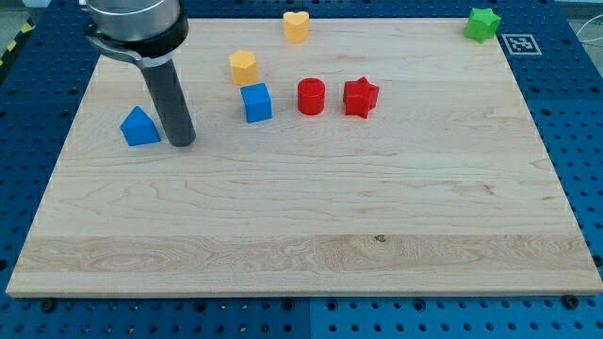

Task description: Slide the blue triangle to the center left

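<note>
Camera view is showing my tip [183,143] sitting just to the right of the blue triangle [139,127], a bare rod with nothing to grasp. Pushing off-centre risks spinning the triangle toward the board's left edge. Farther back, the blue cube [256,103] and yellow block [244,67] are standing clear. Wooden board [311,245] is lying on blue pegboard [565,75].
</note>
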Action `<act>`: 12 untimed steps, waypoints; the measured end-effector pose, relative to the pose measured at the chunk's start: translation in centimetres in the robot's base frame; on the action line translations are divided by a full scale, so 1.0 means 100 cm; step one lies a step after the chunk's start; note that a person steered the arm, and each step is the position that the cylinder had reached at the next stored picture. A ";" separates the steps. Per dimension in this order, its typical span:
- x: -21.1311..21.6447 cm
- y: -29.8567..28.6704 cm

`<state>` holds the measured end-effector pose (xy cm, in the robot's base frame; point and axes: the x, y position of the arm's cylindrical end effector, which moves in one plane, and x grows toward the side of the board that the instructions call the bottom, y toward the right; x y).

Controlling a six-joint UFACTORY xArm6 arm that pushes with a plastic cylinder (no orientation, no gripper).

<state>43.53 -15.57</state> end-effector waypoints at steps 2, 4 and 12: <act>-0.010 -0.004; -0.010 -0.027; 0.018 -0.056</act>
<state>45.34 -21.18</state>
